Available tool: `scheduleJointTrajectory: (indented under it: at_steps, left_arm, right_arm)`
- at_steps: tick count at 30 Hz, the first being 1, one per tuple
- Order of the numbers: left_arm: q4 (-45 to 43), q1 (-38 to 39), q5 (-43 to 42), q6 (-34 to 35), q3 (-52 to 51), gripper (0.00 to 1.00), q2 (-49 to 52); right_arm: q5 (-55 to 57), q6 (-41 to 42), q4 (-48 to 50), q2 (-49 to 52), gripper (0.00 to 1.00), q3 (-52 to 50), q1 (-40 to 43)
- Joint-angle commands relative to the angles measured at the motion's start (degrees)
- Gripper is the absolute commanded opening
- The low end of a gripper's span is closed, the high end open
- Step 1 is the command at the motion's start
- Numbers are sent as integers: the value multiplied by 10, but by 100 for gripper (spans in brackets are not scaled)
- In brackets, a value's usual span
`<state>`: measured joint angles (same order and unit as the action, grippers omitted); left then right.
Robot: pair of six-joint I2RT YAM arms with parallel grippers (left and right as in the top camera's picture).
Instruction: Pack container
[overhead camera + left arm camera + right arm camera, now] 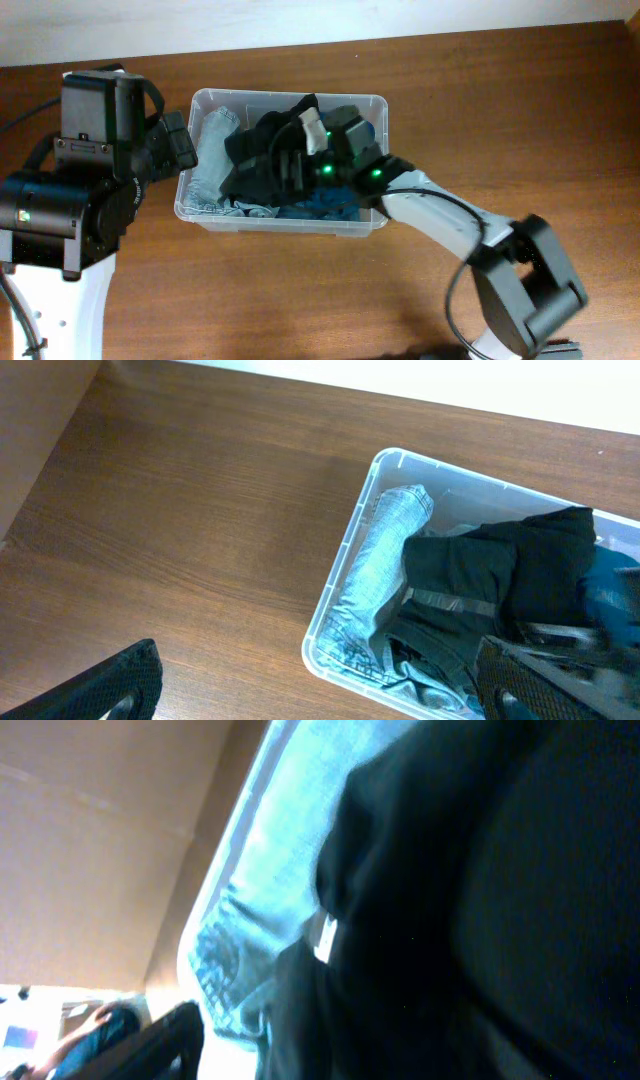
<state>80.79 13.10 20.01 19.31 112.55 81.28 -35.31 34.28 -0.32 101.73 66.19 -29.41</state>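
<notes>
The clear plastic container [200,100] stands mid-table, packed with light blue jeans [212,150] at its left, a black garment [255,150] in the middle and a dark blue garment [320,205] at its right. My right gripper [295,165] is inside the container, pressed into the black garment. In the right wrist view only its left finger [165,1040] shows, set wide; black cloth [480,900] hides the other. My left gripper [178,140] is open and empty, just outside the container's left wall. The jeans [385,560] also show in the left wrist view.
The container's far rim [400,457] and side wall bound the garments. Bare brown wooden tabletop [200,520] lies left of the container and to the right [520,110]. The left arm's base [60,210] sits at the table's left.
</notes>
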Motion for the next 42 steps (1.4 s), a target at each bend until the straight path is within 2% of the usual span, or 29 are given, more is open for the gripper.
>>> scheduleJointTrajectory:
  at_steps: [1,4,9,13,14,20,25,28,36,40,42]
  left_arm:
    - [-1,-2,8,6,1,99,1]
    - [-1,-2,8,6,1,99,1]
    - [-1,-2,8,6,1,99,1]
    - [-1,-2,8,6,1,99,1]
    - [-1,-2,8,6,1,100,1]
    - [-1,-2,8,6,1,99,1]
    - [-1,-2,8,6,1,100,1]
    - [-1,-2,8,6,1,99,1]
    - [-1,-2,8,6,1,99,1]
    - [-1,-2,8,6,1,99,1]
    - [-1,-2,8,6,1,99,1]
  right_arm:
    - [31,-27,-63,-73,75,31,37]
    - [56,-73,-158,-130,75,63,41]
    - [125,-211,-321,-192,74,109,36]
    - [151,-295,-382,-235,75,118,36]
    - [151,-305,-385,-248,98,118,36]
    - [163,-312,-418,-322,98,118,36]
    - [273,-335,-469,-382,98,118,45]
    - [330,-335,-478,-431,98,118,70]
    - [462,-339,-583,-583,98,114,147]
    - [490,-343,-585,-652,98,65,190]
    - [471,-342,-544,-719,98,-41,261]
